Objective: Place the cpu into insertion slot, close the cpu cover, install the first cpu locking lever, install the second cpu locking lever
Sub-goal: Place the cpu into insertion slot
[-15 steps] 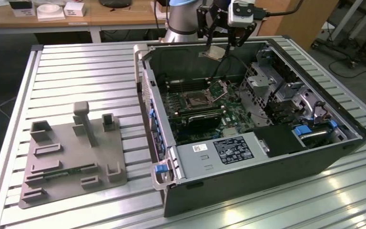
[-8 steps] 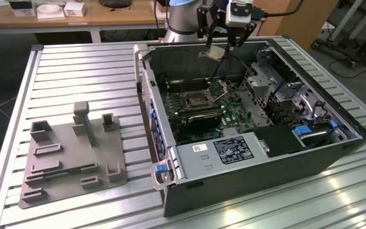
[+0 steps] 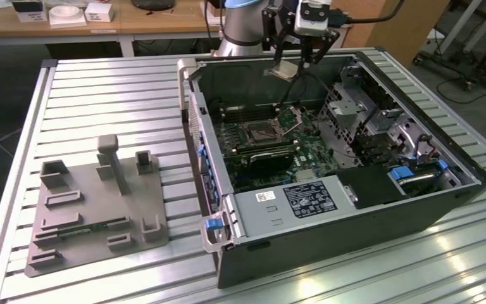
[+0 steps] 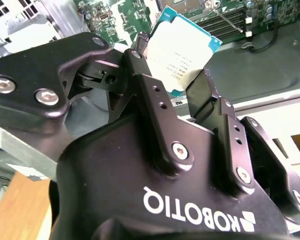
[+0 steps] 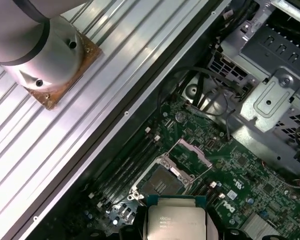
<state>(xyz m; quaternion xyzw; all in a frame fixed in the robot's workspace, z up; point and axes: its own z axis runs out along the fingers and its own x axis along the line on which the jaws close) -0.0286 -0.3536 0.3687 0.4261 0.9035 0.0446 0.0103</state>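
Matte black gripper (image 4: 174, 62) links crowd the second wrist view. Its two fingers (image 4: 149, 90) are clamped against opposite edges of the cpu (image 4: 182, 47), whose pale metal face and green rim are turned toward that camera.

In the exterior view the gripper (image 3: 287, 66) hangs near the twelve o'clock edge of the open computer case (image 3: 344, 228). It holds the cpu (image 3: 281, 71) in the air, clear of the green motherboard (image 3: 311, 152). The insertion slot (image 3: 255, 133) lies at about seven o'clock from the chip, well apart from it. The slot is bare, with its dark centre showing. The cpu cover (image 3: 298, 115) stands tilted up on the slot's one o'clock side.

The first wrist view looks past the gripped cpu (image 5: 176, 222) to the open insertion slot (image 5: 160, 181). There the cpu cover (image 5: 194, 151) is lifted off the slot, and long memory slots (image 5: 125, 165) run beside it.

At nine o'clock from the case, a grey fixture plate (image 3: 99, 209) rests on the slatted metal table (image 3: 99, 95).
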